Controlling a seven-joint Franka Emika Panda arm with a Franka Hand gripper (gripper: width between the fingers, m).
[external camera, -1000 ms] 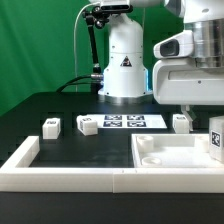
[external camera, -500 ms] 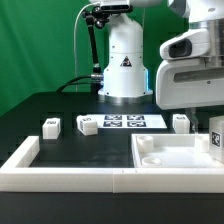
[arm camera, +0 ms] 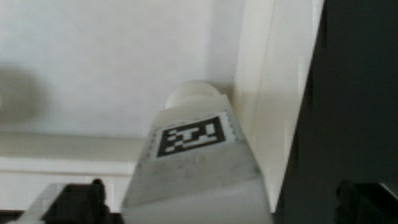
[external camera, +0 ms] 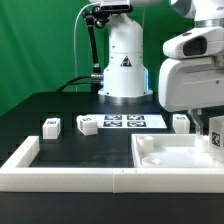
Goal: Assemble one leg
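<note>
My gripper (external camera: 212, 128) hangs at the exterior view's right edge, over the near right corner of the large white panel (external camera: 165, 158). It is open around one leg (external camera: 215, 140), a small white post with a black-and-white tag, standing upright on the panel. In the wrist view the leg (arm camera: 196, 140) runs out from between the dark fingers (arm camera: 79, 202), with the gripper (arm camera: 222, 208) around its near end and the white panel behind it. Three more legs lie on the black table: two at the left (external camera: 50, 126) (external camera: 87, 126) and one at the right (external camera: 181, 122).
The marker board (external camera: 132, 122) lies flat in front of the robot's white base (external camera: 124, 62). A white frame rim (external camera: 60, 172) runs along the table's front and left side. A green curtain hangs behind.
The gripper has turned in place, still open around the leg. The other legs and the panel have not moved.
</note>
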